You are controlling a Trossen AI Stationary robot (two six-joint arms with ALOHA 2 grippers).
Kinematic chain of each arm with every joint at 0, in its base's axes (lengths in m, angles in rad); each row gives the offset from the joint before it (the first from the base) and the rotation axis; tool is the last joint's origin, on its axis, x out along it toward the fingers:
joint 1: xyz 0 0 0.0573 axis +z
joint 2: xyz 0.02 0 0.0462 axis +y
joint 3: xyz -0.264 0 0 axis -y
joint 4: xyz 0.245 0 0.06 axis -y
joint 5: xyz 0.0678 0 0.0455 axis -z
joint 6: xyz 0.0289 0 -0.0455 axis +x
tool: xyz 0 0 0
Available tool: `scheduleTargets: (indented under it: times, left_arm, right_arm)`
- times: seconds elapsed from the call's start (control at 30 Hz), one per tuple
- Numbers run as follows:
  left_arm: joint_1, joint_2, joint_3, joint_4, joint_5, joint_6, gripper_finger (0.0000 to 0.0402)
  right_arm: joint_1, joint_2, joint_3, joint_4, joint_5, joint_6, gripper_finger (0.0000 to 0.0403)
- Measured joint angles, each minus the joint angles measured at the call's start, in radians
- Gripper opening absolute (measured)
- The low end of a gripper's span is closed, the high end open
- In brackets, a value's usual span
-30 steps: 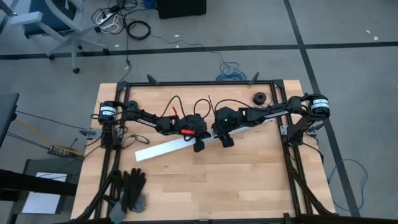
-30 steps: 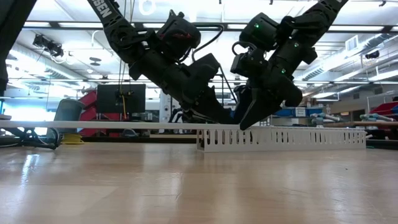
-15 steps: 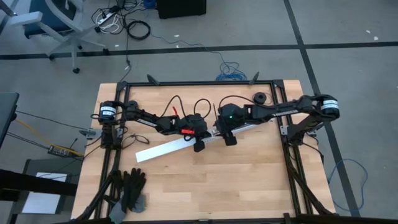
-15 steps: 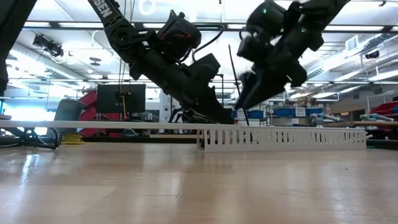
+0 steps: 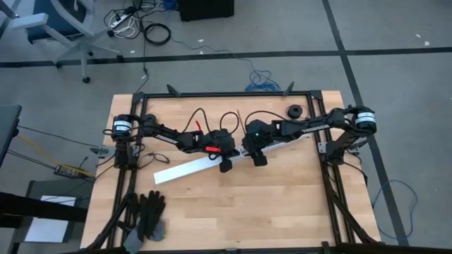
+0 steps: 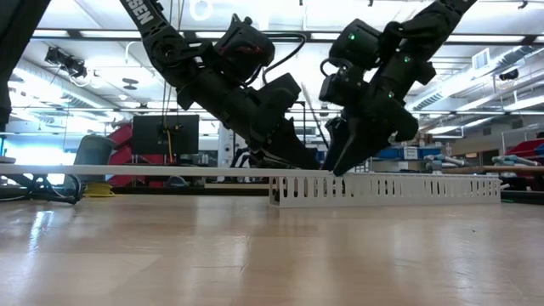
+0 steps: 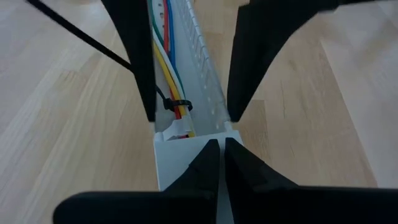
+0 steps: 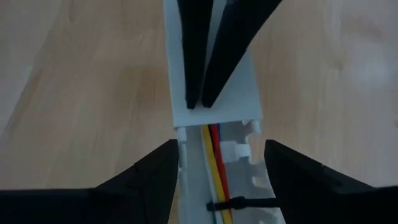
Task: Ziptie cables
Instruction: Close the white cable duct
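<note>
Cables [image 7: 166, 59], thin coloured wires, lie in long white slotted plastic channel [image 7: 205, 81]; left gripper [image 7: 217, 151] pinched closed on its cover, right gripper [image 8: 214, 163] spread wide astride it.

The table [image 5: 296, 204] is pale wood in jointed strips, smooth with a soft sheen. The slotted channel [image 7: 208, 93] looks like matt white plastic. The cables [image 7: 166, 59] inside it have smooth, slightly glossy plastic sheathing, bound by a thin black plastic ziptie [image 7: 176, 104]. The gloves [image 5: 147, 214] look like dark matt cloth.
</note>
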Motion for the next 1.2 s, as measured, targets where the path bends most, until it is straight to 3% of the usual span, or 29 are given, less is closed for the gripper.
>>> scheduleTargets:
  times: [0.93,1.2]
  left_arm:
    - [0.005,0.002,-0.001,0.006,0.008,0.0,0.0]
    - [0.021,0.04,0.005,0.076,0.042,0.0,0.0]
  right_arm:
    - [-0.001,0.041,-0.002,0.038,-0.015,0.0,0.0195]
    - [-0.001,0.041,-0.002,0.044,-0.02,0.0,0.0196]
